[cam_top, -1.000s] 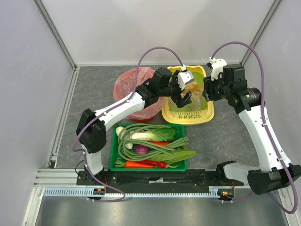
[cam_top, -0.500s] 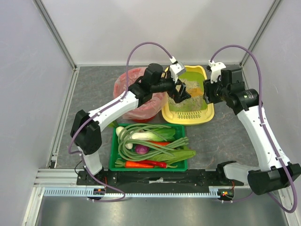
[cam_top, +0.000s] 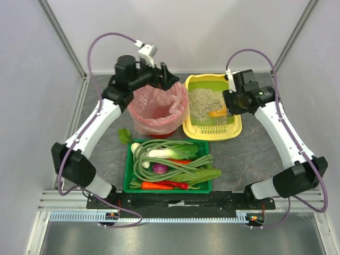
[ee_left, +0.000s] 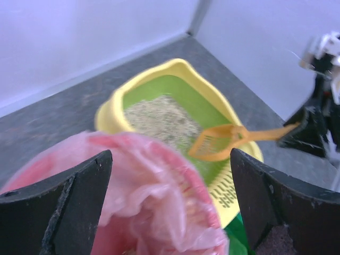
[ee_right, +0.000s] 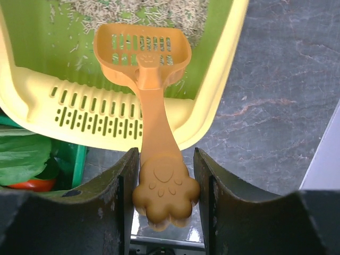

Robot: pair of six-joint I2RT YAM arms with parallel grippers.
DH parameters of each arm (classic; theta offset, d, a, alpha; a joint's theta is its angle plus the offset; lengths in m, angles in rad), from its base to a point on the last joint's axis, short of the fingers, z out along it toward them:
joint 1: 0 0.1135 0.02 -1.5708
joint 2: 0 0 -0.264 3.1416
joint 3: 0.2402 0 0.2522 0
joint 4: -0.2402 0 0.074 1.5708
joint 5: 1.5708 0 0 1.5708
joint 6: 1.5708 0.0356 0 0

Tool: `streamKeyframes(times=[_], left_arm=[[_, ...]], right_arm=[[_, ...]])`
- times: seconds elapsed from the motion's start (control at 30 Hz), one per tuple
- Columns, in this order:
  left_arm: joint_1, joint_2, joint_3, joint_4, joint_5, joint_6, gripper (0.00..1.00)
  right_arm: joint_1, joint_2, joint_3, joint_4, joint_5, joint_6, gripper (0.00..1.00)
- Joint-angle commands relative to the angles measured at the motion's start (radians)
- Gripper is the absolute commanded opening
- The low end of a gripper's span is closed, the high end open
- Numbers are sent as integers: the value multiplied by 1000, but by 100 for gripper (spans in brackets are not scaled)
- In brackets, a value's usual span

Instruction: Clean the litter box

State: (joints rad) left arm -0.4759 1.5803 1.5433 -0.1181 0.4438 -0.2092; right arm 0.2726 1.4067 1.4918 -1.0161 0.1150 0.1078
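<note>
Holding one orange scoop [ee_right: 154,101] by paw-shaped handle: right fingers [cam_top: 228,105] clamped on it, scoop head inside box at edge of litter [cam_top: 204,98]. One litter box [cam_top: 212,133], yellow with green lining, at far side of desk [cam_top: 255,151], right of centre. Left fingers [cam_top: 166,76] spread wide, nothing in them, above one red bin with pink bag [cam_top: 156,109], just left of box. One green vegetable tray [cam_top: 127,172] nearer arm bases, close to both.
</note>
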Motion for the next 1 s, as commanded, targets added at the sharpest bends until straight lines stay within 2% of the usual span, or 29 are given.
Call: streamKeyframes(times=[0.0,0.07,0.23,0.43,0.8,0.97], left_arm=[[72,-114,-63,-80,-95,-22,98],[112,-134,-69,-139,-141,-35,98],[174,-193,-127,-150,-163,-59,98],[232,-209,-143,-204,-134,-44,98],[273,-240,-178,-215,-132,-28,98],[276,-246,-193,-206,-120,-44,98]], right_arm=[[66,52,102,-45,84,46,0],[111,89,122,-50,109,44,0],[168,143,128,-50,170,64,0],[230,198,121,-49,256,107,0],[266,144,-111,165,377,173,0],[266,126,-205,212,373,173,0]])
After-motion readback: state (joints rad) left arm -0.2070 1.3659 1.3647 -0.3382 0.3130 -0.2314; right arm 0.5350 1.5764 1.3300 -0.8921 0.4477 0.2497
